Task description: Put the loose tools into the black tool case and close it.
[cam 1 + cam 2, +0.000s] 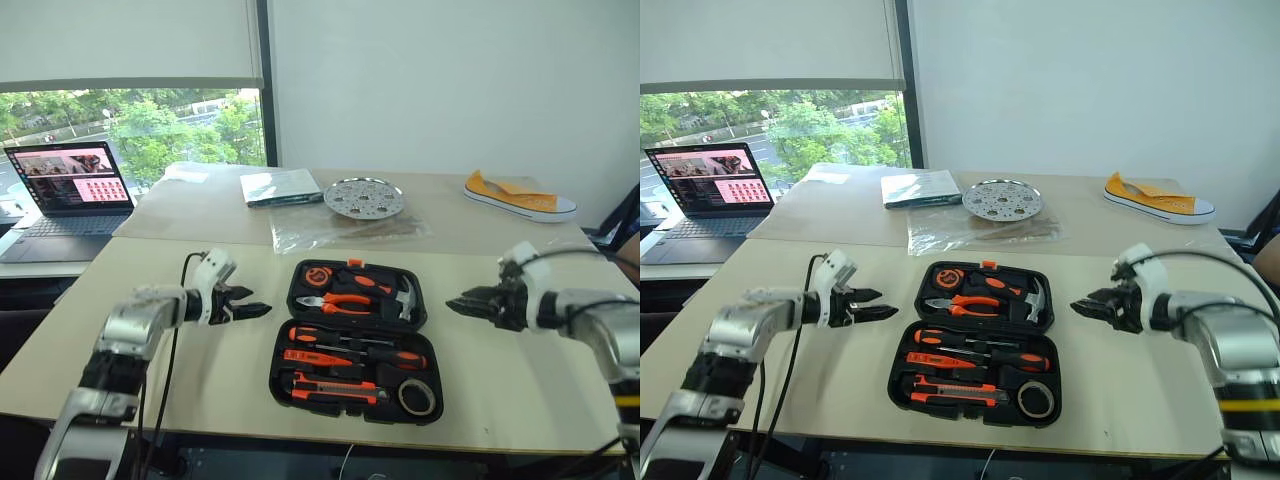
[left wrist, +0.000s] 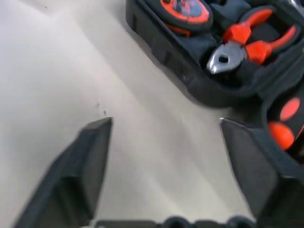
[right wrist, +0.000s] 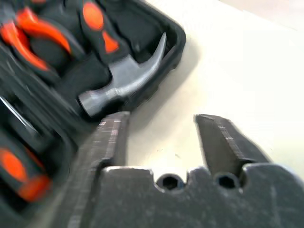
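Flanking the open black tool case, left gripper and right gripper hover wide and empty, likely positioned to fold it shut with 2 hands.

A plain white wall rises behind the beige desk; a half-shaded window shows daylit green trees.

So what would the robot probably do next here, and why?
Probably swing one half of the tool case over the other to shut it. The screwdrivers, knife and tape roll seem already seated, the case lies open, and the left gripper and right gripper are open and empty beside it.
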Action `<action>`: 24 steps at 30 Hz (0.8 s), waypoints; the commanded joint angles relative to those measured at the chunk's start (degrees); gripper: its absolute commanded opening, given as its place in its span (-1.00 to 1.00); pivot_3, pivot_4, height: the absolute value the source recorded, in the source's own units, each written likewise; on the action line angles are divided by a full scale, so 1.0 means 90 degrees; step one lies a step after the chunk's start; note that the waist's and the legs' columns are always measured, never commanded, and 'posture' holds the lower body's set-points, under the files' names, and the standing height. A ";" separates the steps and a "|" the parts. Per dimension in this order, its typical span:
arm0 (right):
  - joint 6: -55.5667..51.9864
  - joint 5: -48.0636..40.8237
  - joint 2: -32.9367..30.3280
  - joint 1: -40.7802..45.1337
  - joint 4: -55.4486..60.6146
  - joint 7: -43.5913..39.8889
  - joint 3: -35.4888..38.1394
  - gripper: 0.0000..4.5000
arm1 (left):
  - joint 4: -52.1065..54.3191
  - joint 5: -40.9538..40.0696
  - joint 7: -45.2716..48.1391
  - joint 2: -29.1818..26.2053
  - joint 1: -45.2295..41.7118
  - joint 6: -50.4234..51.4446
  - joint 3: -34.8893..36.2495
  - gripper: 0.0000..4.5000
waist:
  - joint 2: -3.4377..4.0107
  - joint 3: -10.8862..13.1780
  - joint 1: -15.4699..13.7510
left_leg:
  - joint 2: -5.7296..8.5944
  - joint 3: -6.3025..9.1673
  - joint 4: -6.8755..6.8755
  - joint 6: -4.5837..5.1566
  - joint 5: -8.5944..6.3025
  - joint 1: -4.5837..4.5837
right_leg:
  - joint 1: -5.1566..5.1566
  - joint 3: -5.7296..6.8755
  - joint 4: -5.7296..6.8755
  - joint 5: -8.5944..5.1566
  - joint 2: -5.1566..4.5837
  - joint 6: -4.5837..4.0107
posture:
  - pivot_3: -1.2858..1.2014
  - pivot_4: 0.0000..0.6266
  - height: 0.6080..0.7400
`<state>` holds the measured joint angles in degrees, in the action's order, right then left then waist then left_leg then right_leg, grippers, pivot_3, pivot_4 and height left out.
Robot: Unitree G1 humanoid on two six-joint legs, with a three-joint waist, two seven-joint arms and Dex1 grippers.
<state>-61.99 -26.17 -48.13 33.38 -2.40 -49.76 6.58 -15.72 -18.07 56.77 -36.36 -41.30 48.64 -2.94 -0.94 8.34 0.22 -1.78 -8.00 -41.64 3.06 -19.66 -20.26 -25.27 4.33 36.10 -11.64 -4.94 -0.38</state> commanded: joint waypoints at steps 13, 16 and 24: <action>-0.1275 0.0458 0.0616 0.1335 -0.1108 0.0826 -0.1380 0.63 | 0.0082 0.0058 -0.1135 0.0734 -0.0862 0.1505 -0.0375 1.00 | 0.0001 0.0000 0.0062 | 0.0023 -0.0004 0.0048 -0.0009 0.0006 -0.0033 | -0.0035 0.0023 -0.0004 -0.0003 -0.0001 0.0014 | 0.03 -0.52 1.00; -0.1254 0.0550 0.0701 0.1377 -0.1280 0.0938 -0.1409 0.26 | 0.0141 0.0062 -0.1189 0.0723 -0.0814 0.1589 -0.0469 0.77 | 0.0001 0.0000 0.0075 | 0.0026 -0.0005 0.0052 -0.0014 0.0009 -0.0031 | -0.0033 0.0024 -0.0005 -0.0003 0.0000 0.0015 | 0.03 -0.52 1.00; -0.1177 0.0665 0.0895 0.1408 -0.1592 0.1140 -0.1322 -0.95 | -0.0091 0.0071 -0.1497 0.0888 -0.0710 0.1456 -0.0425 -0.48 | 0.0001 0.0000 0.0073 | 0.0025 -0.0003 0.0032 -0.0019 0.0011 0.0011 | 0.0009 0.0018 -0.0007 -0.0003 -0.0014 0.0014 | 0.03 -0.52 1.00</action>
<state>-73.76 -22.02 -39.84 46.40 -15.66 -41.12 -5.82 -16.29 -17.94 44.89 -28.69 -47.99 62.49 -7.93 -0.93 8.34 0.87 -1.56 -8.03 -41.40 2.88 -19.55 -20.13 -25.16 4.45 36.07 -11.67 -5.08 -0.26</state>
